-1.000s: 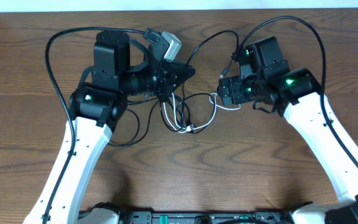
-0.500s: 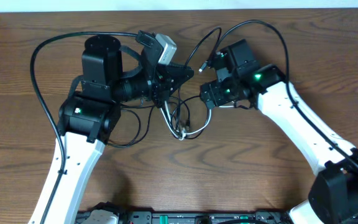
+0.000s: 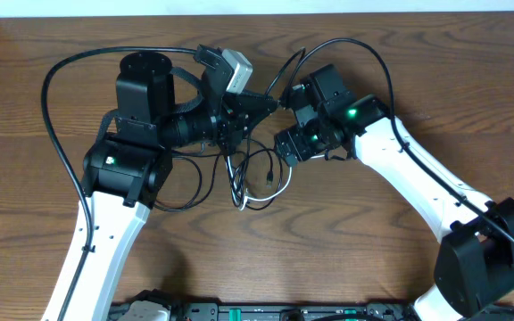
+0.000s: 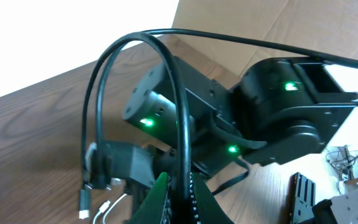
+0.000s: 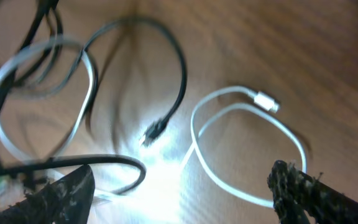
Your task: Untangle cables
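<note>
Overhead, thin black and white cables (image 3: 255,183) lie looped together on the brown wooden table (image 3: 418,53) between the arms. The left gripper (image 4: 180,196) seems clamped on a black cord (image 4: 180,137), while the right gripper (image 5: 182,174) hovers spread wide. Closing there could catch the white cord (image 5: 241,118) and black strands together, tightening the tangle.

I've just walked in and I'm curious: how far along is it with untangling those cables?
Nothing looks finished: the black cables and the white cable lie looped across each other in one bunch. In hand: the left fingers pinch one black cable; the right fingers gape open above the white one. Left: pulling every cable apart.
</note>
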Controlling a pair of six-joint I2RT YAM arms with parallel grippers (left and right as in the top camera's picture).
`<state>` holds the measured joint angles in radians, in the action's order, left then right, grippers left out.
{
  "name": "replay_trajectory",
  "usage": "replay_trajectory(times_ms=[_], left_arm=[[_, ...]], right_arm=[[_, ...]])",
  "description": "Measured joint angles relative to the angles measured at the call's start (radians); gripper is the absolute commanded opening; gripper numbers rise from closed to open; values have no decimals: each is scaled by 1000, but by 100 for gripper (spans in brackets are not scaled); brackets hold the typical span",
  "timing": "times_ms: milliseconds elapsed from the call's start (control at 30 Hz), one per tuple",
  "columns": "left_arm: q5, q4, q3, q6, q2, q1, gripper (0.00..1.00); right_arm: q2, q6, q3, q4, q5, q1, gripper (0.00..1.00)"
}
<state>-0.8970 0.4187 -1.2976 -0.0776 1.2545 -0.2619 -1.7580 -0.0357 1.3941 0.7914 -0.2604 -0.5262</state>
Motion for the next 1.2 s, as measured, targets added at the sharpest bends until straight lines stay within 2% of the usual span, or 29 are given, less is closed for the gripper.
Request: replay_trajectory(times_ms=[300,633,833,867,900,933,967,1000,1200], left_arm=[[14,1,0,0,0,0,8],[17,2,0,0,0,0,8],[17,2,0,0,0,0,8],[17,2,0,0,0,0,8],[17,2,0,0,0,0,8],[17,2,0,0,0,0,8],[17,2,0,0,0,0,8],[18,4,0,0,0,0,8],[21,7,0,0,0,0,8]], right_arm=[[54,159,0,102,-47,-6,86],[54,175,-9,-23,-47,-6,86],[54,169,-83,-109,-47,-6,84],[54,167,-97,-124,-47,-6,77],[54,164,-112,-139,-47,-6,63],[54,159,-129,-161,-48,-6,45],[54,153,-140,-174,-48,-6,22],[54,144,-151,-184,-47,-6,4],[54,26,-161,-198,31,-6,1]])
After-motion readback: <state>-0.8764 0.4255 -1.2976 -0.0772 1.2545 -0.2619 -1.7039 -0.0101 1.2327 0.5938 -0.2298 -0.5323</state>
